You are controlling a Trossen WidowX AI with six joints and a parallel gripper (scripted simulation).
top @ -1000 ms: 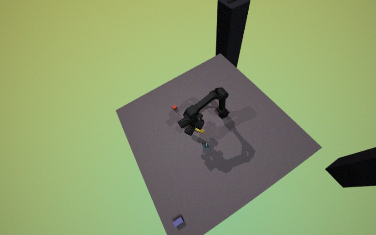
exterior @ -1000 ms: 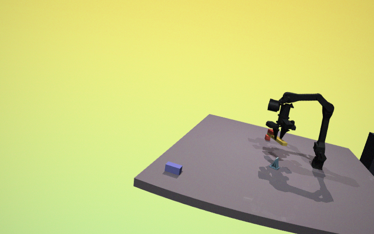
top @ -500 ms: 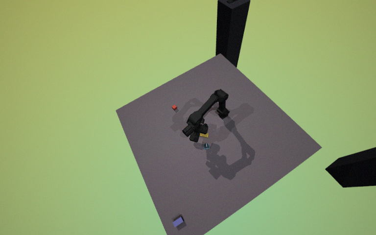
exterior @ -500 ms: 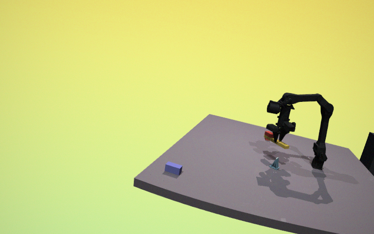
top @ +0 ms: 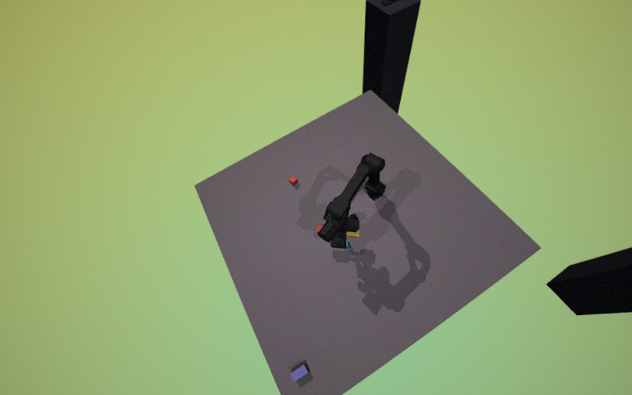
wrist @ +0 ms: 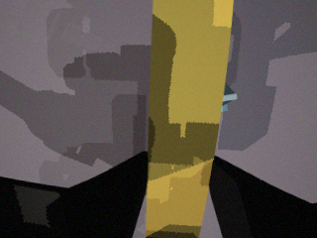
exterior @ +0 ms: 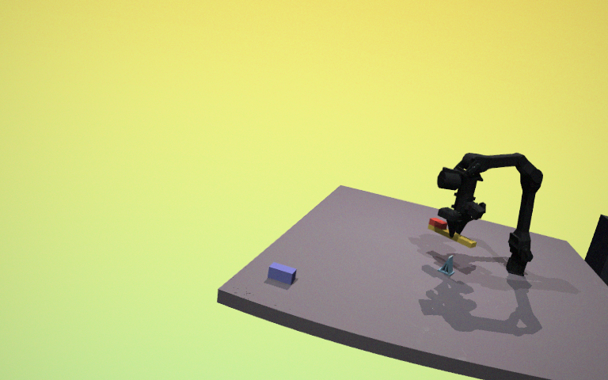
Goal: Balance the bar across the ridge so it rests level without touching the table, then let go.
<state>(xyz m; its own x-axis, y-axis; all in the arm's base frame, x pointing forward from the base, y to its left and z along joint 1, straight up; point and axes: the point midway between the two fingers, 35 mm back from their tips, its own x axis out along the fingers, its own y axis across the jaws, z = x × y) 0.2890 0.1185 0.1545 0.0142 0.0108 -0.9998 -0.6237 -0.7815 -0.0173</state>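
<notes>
The arm arches up and over, wrist pointing straight down near the middle of the bench, and the gripper [exterior: 454,233] is pinching the yellow bar [exterior: 461,239] with its red end [exterior: 437,222], carried clear of the table, hanging above and just behind the small blue ridge [exterior: 446,265]

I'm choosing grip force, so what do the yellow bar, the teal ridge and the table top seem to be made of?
The bar, held in the gripper, looks like flat matte yellow plastic or painted wood: even colour, no grain, no glint. The ridge looks like pale teal rigid plastic, with thin walls. The table looks dull grey-purple, with soft shadows and no reflections. None can be told for sure.
</notes>
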